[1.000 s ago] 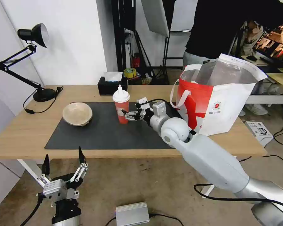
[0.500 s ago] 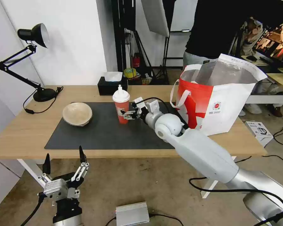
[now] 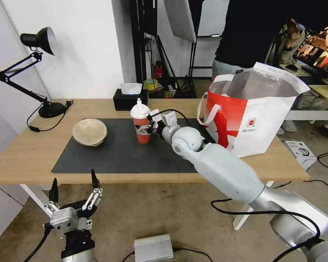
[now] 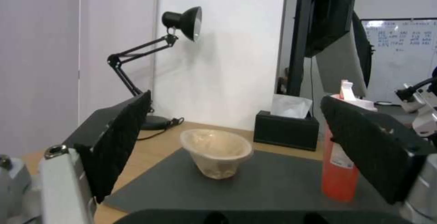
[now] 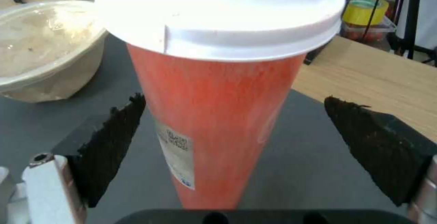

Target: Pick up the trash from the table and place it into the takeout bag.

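The right tool [image 3: 145, 130] and its arm cover the near right side of the cup [image 3: 140, 125] and part of the mat [image 3: 109, 153] in the head view. In the right wrist view the cup's lid [image 5: 218, 9] is cut off by the frame's edge, its foot sits behind the tool's dark base, and its label's print is too blurred to read. A left tool finger [image 4: 378, 152] masks part of the cup in the left wrist view. The bag [image 3: 251, 116] hides the worktop [image 3: 22, 156] behind it; its inner bottom cannot be seen, and its logo is too small to read.
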Controlling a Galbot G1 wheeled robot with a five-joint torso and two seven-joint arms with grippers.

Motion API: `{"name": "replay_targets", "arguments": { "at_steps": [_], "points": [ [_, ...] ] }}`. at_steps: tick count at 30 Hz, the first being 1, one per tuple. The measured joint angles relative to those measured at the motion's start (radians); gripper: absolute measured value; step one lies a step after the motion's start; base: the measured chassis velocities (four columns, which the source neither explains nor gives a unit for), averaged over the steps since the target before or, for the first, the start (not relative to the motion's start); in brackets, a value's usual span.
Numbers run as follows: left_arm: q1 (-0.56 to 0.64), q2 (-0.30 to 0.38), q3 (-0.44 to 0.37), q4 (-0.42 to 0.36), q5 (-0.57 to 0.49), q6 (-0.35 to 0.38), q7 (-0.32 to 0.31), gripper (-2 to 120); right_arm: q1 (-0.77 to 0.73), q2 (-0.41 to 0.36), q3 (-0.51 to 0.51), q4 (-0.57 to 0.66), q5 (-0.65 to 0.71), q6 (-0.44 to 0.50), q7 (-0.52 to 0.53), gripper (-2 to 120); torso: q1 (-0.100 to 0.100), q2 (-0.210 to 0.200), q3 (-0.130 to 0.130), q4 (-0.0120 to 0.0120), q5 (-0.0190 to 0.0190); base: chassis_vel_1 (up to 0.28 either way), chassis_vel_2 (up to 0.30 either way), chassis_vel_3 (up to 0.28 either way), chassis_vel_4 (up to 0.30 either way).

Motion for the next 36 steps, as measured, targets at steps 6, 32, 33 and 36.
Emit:
{"name": "replay_targets", "arguments": {
  "at_steps": [6,32,33,36],
  "points": [
    [-0.002,0.000,0.001,0.004,0.000,-0.002,0.000,100,0.000,0.010,-0.006,-0.010,0.000,0.001,-0.003,100,0.000,0.000,0.000,0.0000,0.0000,0.000,0.000,0.000,0.000],
    [-0.015,0.001,-0.010,0.011,-0.022,-0.002,-0.017,100,0.003,0.094,0.023,-0.148,-0.024,0.012,-0.036,100,0.000,0.000,0.000,0.0000,0.0000,0.000,0.000,0.000,0.000],
    [-0.015,0.001,-0.010,0.011,-0.022,-0.002,-0.017,100,0.003,0.094,0.023,-0.148,-0.024,0.012,-0.036,100,0.000,0.000,0.000,0.0000,0.0000,0.000,0.000,0.000,0.000],
    [-0.016,0.001,-0.008,0.011,-0.022,-0.002,-0.016,100,0.003,0.103,0.024,-0.160,-0.025,0.012,-0.042,97,0.000,0.000,0.000,0.0001,0.0000,0.000,0.000,0.000,0.000]
  ]
}}
